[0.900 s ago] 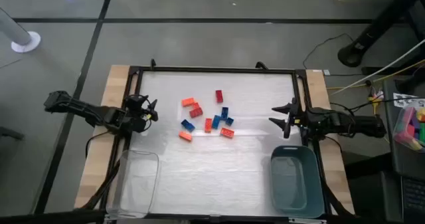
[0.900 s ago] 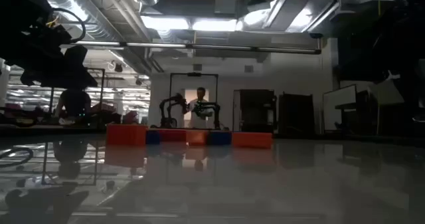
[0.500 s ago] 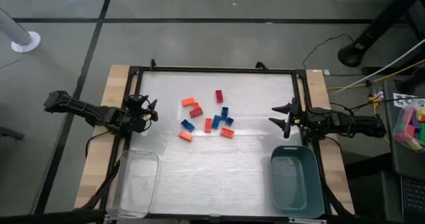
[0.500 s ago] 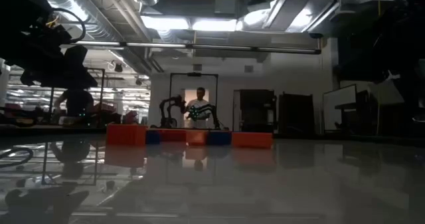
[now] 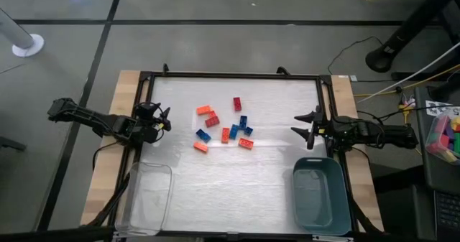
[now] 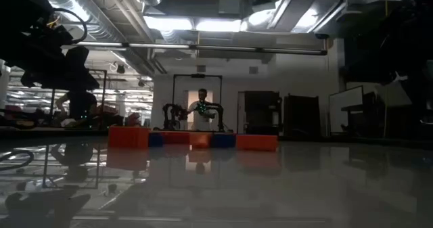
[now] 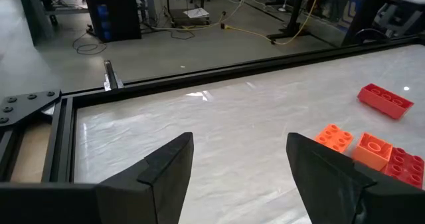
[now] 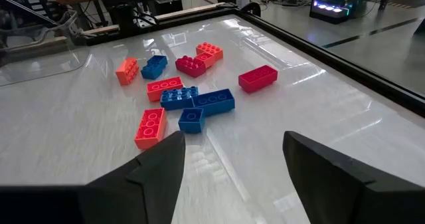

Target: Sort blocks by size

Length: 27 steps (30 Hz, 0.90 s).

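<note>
Glossy white table bears studded plastic blocks; left tool and right tool both spread.

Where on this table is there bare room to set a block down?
Bare table lies between the clear plastic bin and the grey-blue plastic bin, and along the far frame rail. The centre is crowded with red, orange and blue studded bricks.

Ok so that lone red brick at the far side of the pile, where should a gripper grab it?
Take the red brick across its two long flat sides, coming straight down from above. It lies flat, studs down, clear of the other blocks, so fingers should fit on both sides. The right gripper, open, looks better placed.
</note>
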Tool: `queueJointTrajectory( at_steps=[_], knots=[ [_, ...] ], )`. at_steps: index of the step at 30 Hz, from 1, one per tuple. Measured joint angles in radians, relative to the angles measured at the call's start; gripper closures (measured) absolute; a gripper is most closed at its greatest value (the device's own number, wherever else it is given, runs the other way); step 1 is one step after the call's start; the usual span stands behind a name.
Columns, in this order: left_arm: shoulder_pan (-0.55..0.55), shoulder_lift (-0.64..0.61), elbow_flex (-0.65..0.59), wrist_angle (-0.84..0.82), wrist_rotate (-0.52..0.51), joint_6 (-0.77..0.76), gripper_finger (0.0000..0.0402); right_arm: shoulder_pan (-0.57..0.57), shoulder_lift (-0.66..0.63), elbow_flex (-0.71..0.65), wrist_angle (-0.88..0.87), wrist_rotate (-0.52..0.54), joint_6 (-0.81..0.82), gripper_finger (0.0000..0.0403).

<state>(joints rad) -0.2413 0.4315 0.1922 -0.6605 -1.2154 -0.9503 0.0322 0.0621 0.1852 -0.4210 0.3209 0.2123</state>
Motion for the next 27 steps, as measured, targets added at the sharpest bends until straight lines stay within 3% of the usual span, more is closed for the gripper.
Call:
queueJointTrajectory(
  at_steps=[27],
  knots=[
    [0.0, 0.0, 0.0, 0.001, 0.0, -0.028, 0.0171, 0.0, 0.001, 0.0, 0.05, 0.001, 0.003, 0.015]
  ],
)
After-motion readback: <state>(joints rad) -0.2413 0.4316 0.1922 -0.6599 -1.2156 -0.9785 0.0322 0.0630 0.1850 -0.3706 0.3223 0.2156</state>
